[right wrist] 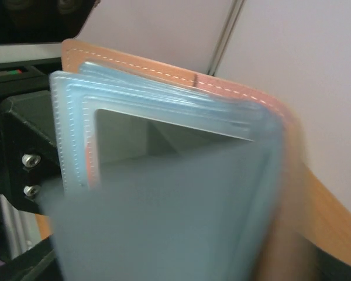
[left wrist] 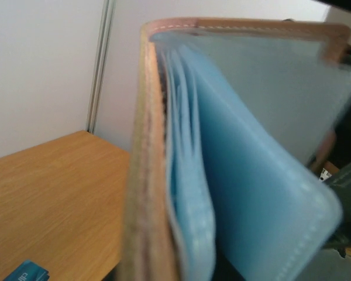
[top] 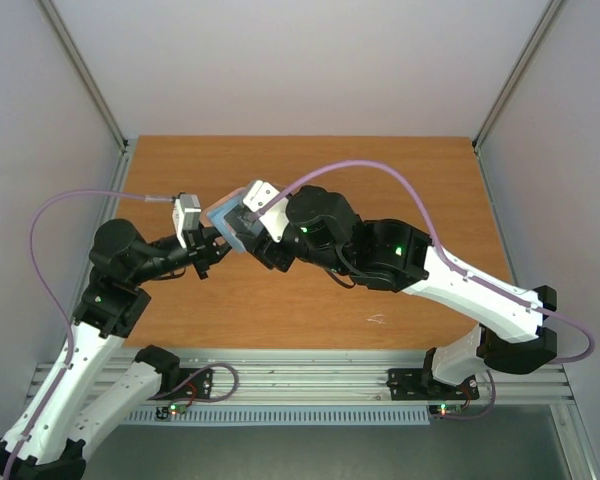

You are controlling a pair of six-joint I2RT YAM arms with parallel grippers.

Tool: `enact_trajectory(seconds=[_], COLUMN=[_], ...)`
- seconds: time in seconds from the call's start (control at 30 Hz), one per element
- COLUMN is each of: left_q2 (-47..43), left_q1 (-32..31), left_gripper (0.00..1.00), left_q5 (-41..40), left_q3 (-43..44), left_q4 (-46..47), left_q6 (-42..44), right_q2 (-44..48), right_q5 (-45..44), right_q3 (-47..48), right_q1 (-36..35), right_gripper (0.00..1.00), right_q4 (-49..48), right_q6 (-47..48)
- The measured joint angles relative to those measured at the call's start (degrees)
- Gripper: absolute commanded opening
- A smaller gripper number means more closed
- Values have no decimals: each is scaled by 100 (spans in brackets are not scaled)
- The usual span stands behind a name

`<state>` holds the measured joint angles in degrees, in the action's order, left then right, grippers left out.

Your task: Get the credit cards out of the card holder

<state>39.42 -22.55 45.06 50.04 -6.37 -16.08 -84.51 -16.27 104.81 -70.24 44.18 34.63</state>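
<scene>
Taupe-backed card holder (top: 230, 220) hangs above the tabletop (top: 400, 170), mid-left, between the two arms. Left tool (top: 216, 242) is clenched on its taupe edge, holding it up with the light blue panels fanned toward the right arm. Right tool (top: 248, 232) sits just at the open side, nearer the pockets. Its jaws are partly hidden by blurred panels, but it is not gripping yet; I cannot tell if it is closing. Any pull likely goes rightward, away from the left arm. One blue card (left wrist: 26, 273) lies on the tabletop below. Cards inside the pockets: cannot tell.
</scene>
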Motion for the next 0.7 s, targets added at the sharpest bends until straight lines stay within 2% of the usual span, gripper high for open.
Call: enact_trajectory(seconds=[0.2,0.33,0.4,0.43,0.6,0.63,0.7], left_q2=[0,-15,-26,-35,-59,-59,-63], left_q1=[9,9,7,7,9,9,9], left_gripper=[0,0,0,0,2,14,49], left_q5=[-72,-22,9,22,136,166,232], left_q3=[0,0,0,0,0,0,-4], left_q4=[-24,-24,-24,-24,-26,-24,-20], left_q6=[-4,-2,-2,-2,0,2,-4], right_q2=[57,175,208,219,262,275,321], right_q5=[-140,-138,-81,-39,251,369,669], right_q3=[-7,-33,-33,-33,-33,-33,-33], right_q1=[-28,44,87,111,297,358,518], right_gripper=[47,29,8,3,1,1,1], right_q4=[-22,-20,-15,-4,24,44,105], right_q6=[28,22,7,-9,-129,-162,-271])
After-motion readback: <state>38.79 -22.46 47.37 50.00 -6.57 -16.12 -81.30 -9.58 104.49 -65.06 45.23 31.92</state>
